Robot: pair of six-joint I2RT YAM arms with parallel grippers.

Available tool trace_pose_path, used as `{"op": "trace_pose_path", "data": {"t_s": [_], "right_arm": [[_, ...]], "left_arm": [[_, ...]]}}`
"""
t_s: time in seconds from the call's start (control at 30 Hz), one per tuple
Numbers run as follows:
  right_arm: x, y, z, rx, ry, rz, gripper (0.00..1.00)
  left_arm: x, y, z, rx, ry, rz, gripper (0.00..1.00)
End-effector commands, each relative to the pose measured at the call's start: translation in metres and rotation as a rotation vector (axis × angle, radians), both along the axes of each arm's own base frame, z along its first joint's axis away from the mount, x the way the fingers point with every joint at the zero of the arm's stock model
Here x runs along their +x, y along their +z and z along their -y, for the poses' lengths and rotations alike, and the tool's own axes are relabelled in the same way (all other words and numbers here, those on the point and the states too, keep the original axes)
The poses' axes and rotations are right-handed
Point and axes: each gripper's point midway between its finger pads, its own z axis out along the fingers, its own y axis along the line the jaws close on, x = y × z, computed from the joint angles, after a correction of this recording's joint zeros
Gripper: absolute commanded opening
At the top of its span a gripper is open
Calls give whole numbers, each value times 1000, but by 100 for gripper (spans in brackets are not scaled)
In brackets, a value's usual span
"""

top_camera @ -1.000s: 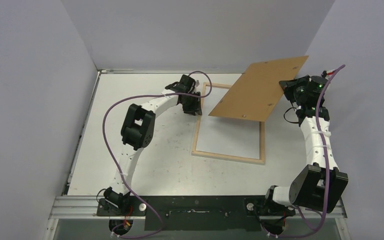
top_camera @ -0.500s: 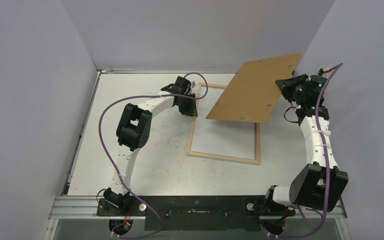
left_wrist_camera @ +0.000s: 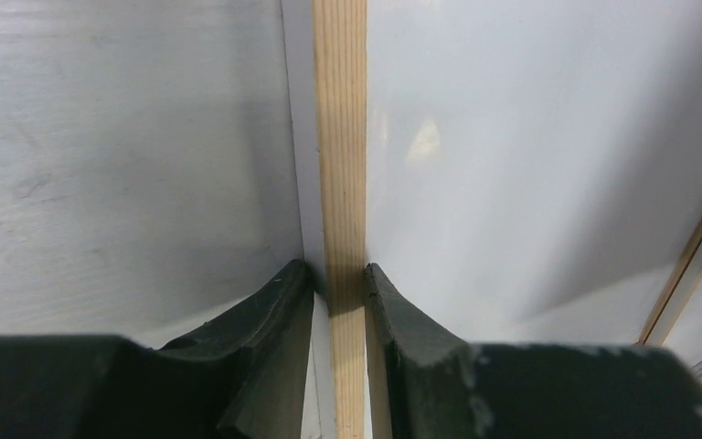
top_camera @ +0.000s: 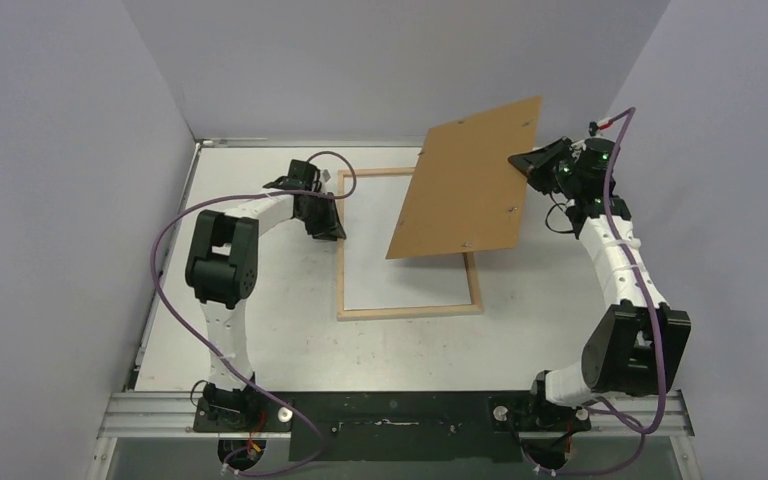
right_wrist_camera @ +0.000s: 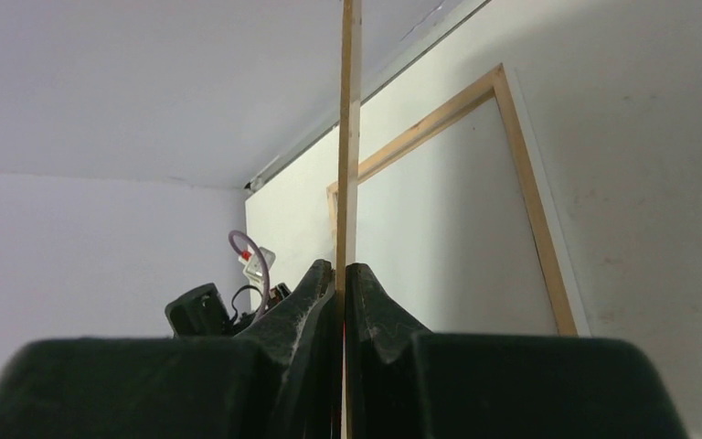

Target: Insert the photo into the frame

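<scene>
The frame (top_camera: 410, 312), with a thin pale wood rim, lies flat on the table; its inside looks plain white. My left gripper (top_camera: 332, 228) is shut on its left rim; in the left wrist view the rim (left_wrist_camera: 340, 137) runs between the fingers of that gripper (left_wrist_camera: 338, 274). My right gripper (top_camera: 525, 163) is shut on the right edge of the brown hardboard sheet (top_camera: 465, 190) and holds it tilted in the air over the frame's far right part. In the right wrist view the sheet's edge (right_wrist_camera: 349, 137) sits between the shut jaws of the gripper (right_wrist_camera: 340, 270). No printed photo is in view.
The white table (top_camera: 260, 330) is walled on the left, back and right. The frame (right_wrist_camera: 530, 201) shows below the sheet in the right wrist view. A purple cable (top_camera: 175, 230) loops beside the left arm.
The left gripper has pulled the frame to the left and turned it squarer to the table. The right gripper has carried the hardboard sheet left and tipped it more upright.
</scene>
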Motion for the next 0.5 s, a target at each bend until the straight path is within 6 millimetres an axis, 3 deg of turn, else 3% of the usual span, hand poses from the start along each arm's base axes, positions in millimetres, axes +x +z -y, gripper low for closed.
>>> {"op": "trace_pose_path", "data": {"t_s": [0.0,0.13,0.17,0.3,0.47], "right_arm": [[11,64,-34,27,106,214,0],[13,56,-58,61,149,206,0],[11,51,-72,74,175,193,0],[12,29,-110,158,224,154,0],[9,17,-148,194,281,150,0]], "left_arm": [[-11,-6,-23,40,19,-25,24],[-8,6,-26,2,31,-15,30],[-6,11,-26,-9,34,-3,34],[4,40,-28,-57,56,77,50],[11,76,-35,-168,88,145,65]]}}
